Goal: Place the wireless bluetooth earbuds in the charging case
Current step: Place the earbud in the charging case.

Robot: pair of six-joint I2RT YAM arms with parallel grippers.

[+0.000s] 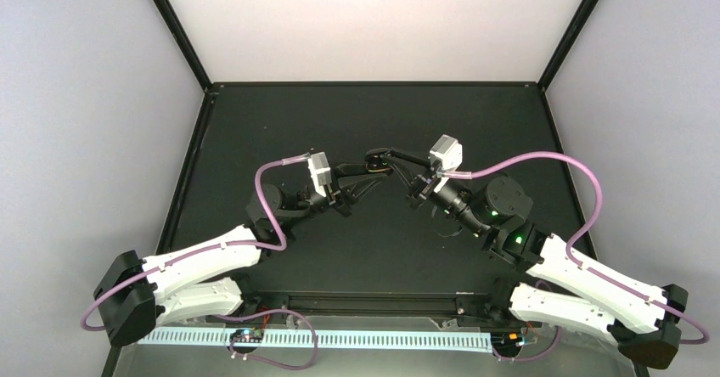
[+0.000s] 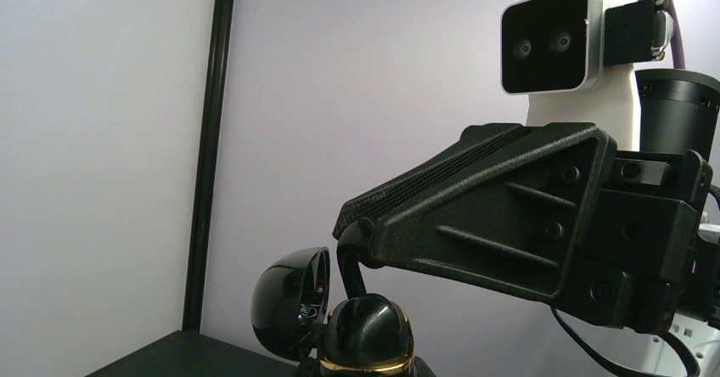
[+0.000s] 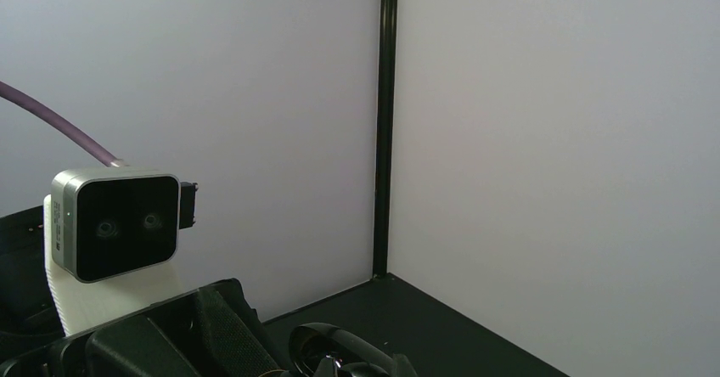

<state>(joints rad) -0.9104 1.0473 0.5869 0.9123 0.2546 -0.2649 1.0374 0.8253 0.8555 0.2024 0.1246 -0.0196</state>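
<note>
Above the middle of the tabletop [image 1: 357, 114], the left tool [image 1: 370, 173] pinches the open black charging case [image 2: 289, 305], while the right tool [image 2: 351, 250], pressed together, reaches its mouth, perhaps carrying an earbud too small to see.

Right gripper [image 2: 351, 254] ahead (over charging case [image 2: 370, 336])
</note>
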